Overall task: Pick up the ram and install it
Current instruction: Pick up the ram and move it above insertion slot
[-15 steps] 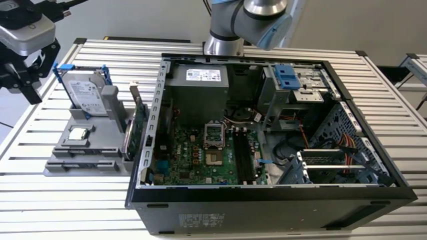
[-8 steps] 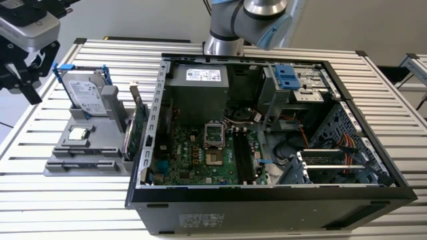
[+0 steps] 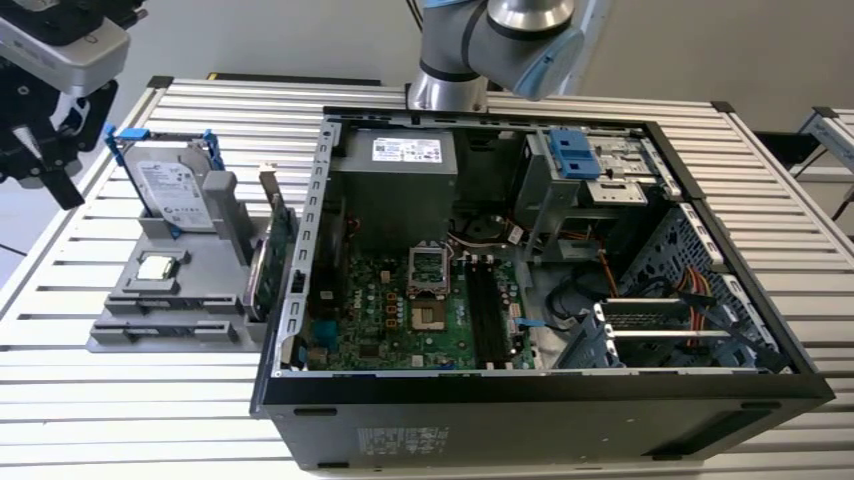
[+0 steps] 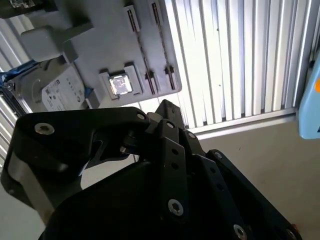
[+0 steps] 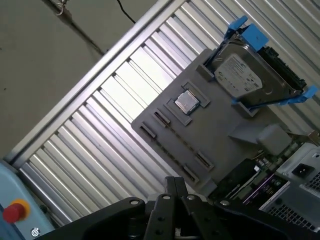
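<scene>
Hovering near tray (image 5: 220,145), gripper (image 5: 172,181) pinched closed, empty, ram (image 3: 479,310) apparently slotted in tray

- This looks like a robotics lab or test workshop, not a home or an office.
- The surface (image 3: 147,410) is bare ribbed aluminium profile, the sort used for test benches. A second one like it (image 3: 834,140) stands at the exterior view's right.
- A jointed industrial robot arm (image 3: 514,40) rises just behind the work.
- A desktop computer case (image 3: 534,425) lies on its side with the panel off, its board and cables exposed.
- Beside it, a grey fixture (image 3: 174,335) keeps loose parts in fitted slots: a hard drive (image 3: 180,190) on edge and a processor chip (image 3: 158,267).
- The first wrist view shows a plain grey floor (image 5: 50,60) and a red push button (image 5: 12,211) on a pale blue box.
</scene>
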Controlling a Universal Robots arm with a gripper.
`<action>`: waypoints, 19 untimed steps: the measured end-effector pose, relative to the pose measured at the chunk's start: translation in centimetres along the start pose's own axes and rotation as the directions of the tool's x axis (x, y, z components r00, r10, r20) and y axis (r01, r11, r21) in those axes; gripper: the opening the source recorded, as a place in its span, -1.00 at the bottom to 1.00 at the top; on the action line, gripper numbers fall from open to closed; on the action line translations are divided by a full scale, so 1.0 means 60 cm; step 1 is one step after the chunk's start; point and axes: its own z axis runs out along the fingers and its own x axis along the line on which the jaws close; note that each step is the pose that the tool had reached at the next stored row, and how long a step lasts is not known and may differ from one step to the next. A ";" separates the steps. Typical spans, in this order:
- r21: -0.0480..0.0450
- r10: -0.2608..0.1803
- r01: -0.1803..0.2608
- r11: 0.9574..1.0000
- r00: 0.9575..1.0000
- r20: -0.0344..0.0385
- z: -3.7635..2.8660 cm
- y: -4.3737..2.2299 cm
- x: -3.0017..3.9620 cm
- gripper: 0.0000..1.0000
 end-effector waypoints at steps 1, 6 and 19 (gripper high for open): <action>0.000 -0.012 0.012 1.000 1.000 -0.001 0.000 0.000 0.000 -1.00; 0.002 -0.115 0.115 0.993 0.993 -0.006 0.000 0.001 -0.001 -1.00; 0.005 -0.273 0.273 0.962 0.962 -0.014 0.000 0.002 -0.002 -1.00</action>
